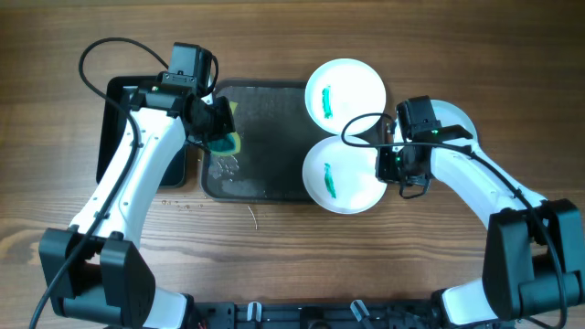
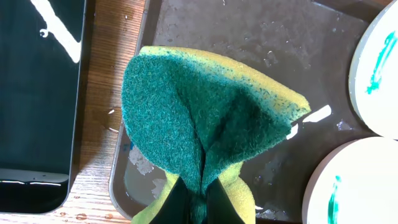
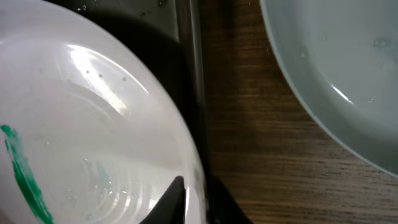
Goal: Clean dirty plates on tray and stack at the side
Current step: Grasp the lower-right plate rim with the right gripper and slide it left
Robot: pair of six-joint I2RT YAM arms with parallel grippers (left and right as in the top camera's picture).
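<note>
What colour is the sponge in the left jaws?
The sponge is green-faced over yellow foam, clearest in the left wrist view.

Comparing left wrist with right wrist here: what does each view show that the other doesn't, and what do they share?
Only the left wrist view shows the left gripper pinching a green-and-yellow sponge, the black container and the far plate, which is smeared teal. Only the right wrist view shows the right gripper closed on the rim of the near plate, and a plain plate lying off the tray. Both views show the wet tray, the wooden table and the smeared near plate.
</note>
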